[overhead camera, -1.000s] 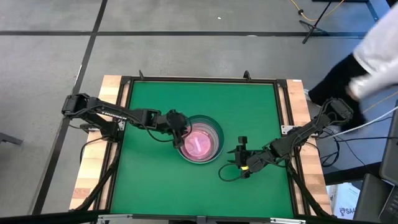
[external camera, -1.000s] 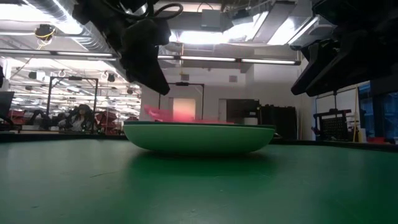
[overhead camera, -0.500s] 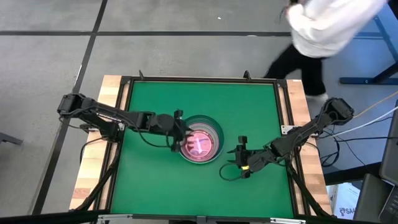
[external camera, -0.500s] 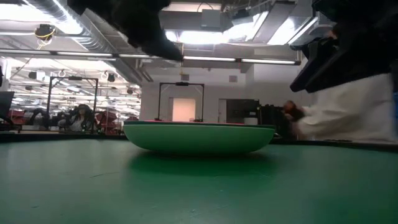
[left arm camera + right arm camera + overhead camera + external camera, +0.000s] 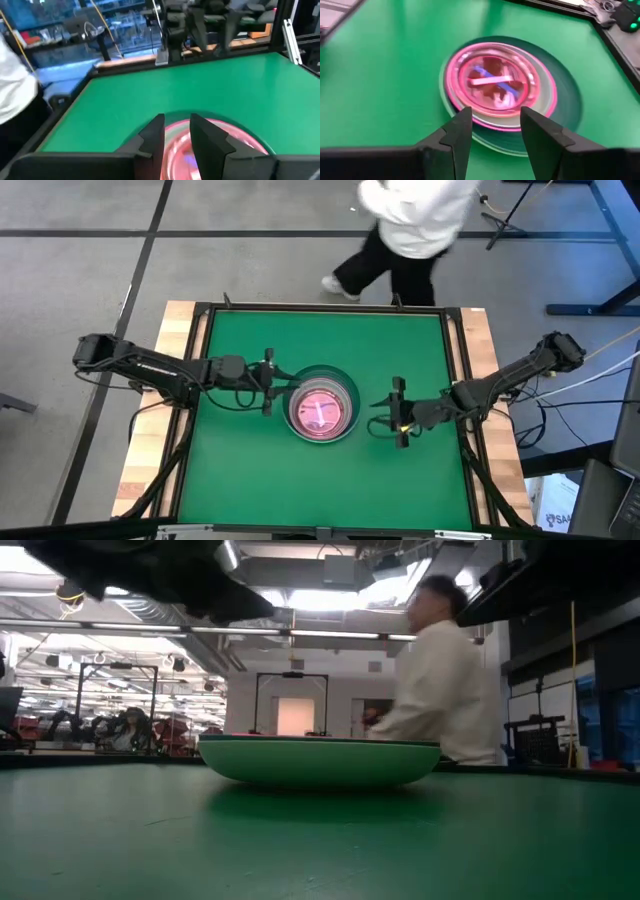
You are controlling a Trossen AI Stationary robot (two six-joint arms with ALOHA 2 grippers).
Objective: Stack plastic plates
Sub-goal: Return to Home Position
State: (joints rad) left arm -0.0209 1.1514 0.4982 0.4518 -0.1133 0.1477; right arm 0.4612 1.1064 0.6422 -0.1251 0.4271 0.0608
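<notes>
The plastic plates (image 5: 321,410) sit nested in one stack at the table's middle. A dark teal large plate is outermost, with a pale one and a pink one inside it and translucent small plates on top (image 5: 500,85). The low view shows the stack (image 5: 320,762) resting by its rounded underside on the green mat. My left gripper (image 5: 268,383) is open just left of the stack, its fingers pointing at the pink rim (image 5: 240,140). My right gripper (image 5: 396,413) is open just right of the stack. Neither touches a plate.
A person in a white top (image 5: 405,220) walks past the table's far edge and also shows behind the stack in the low view (image 5: 440,680). Bare green mat (image 5: 330,340) lies all around the stack. A dark frame rail (image 5: 325,308) borders the table.
My left gripper, which held a tilted pink small plate over the stack, has let it go and risen. The plate now lies flat in the stack. My right gripper shifted toward the far edge and turned. The person walked leftward behind the table.
</notes>
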